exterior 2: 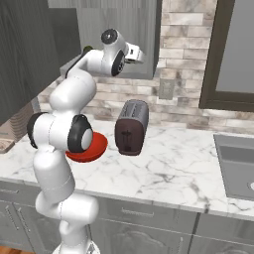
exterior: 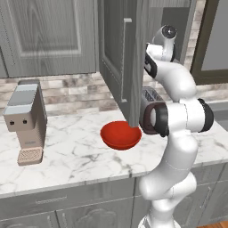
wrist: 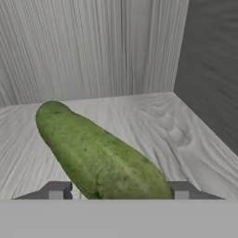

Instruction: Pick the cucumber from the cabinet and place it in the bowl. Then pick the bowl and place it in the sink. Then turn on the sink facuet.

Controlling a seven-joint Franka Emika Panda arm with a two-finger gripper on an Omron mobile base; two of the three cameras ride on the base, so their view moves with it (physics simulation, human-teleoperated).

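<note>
The cucumber lies on the cabinet shelf, slanting away between the gripper tips — jaws apart, not yet pinching it.

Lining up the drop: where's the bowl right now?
The bowl sits on the marble counter, below the open cabinet door, between the coffee machine and the toaster; in the right base view the arm partly hides it.
</note>
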